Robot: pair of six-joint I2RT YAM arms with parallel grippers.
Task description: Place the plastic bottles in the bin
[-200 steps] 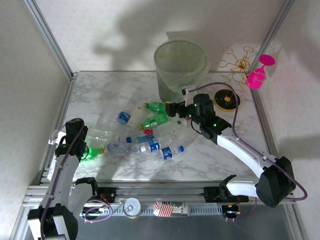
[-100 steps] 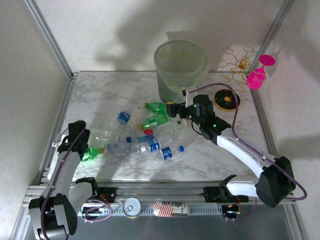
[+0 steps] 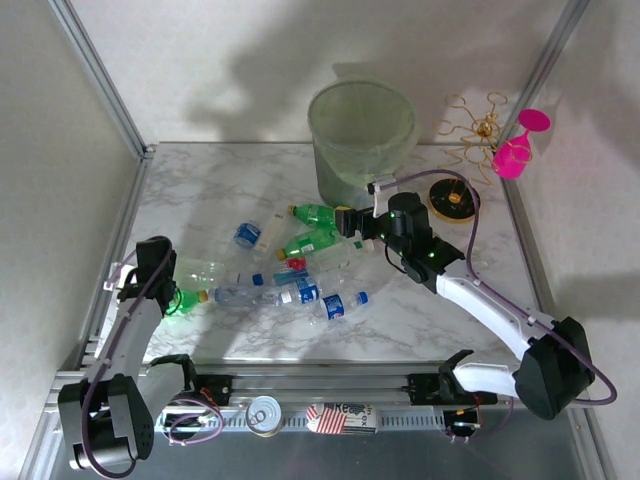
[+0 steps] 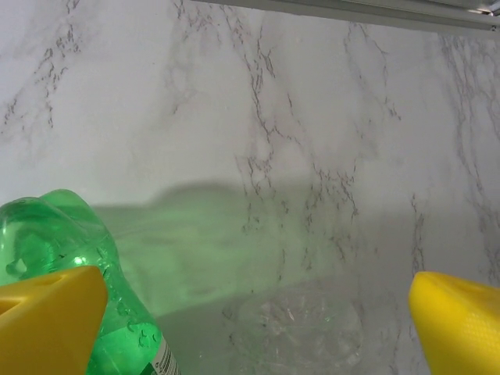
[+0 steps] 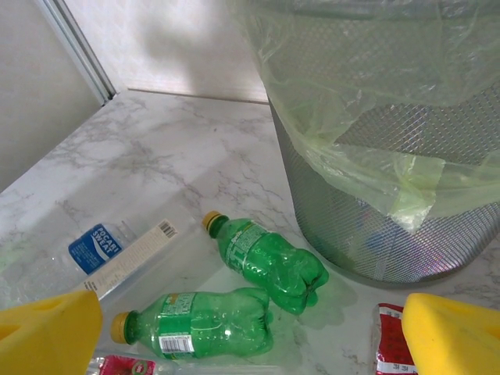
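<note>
The bin (image 3: 360,135) is a tall pale green bucket with a liner at the table's back; its mesh wall (image 5: 391,164) rises close to the right wrist camera. Several plastic bottles lie scattered mid-table. Two green bottles (image 5: 269,262) (image 5: 199,320) lie just ahead of my open right gripper (image 5: 250,336) (image 3: 352,222), with nothing between its yellow fingers. My left gripper (image 4: 250,324) (image 3: 172,292) is open. A third green bottle (image 4: 70,266) (image 3: 183,299) touches its left finger. A clear bottle's base (image 4: 301,328) sits between the fingers.
A clear bottle with a blue label (image 5: 98,250) lies left of the green pair, and a red-labelled one (image 5: 391,351) by the right finger. A pink goblet (image 3: 515,150), a gold wire rack (image 3: 475,125) and a black disc (image 3: 453,200) stand back right. A silver can (image 3: 265,415) rests on the front rail.
My right gripper has crept slightly away from the green bottles by the bin. The left arm has shifted a little over the green bottle at the left. Both stay open.
</note>
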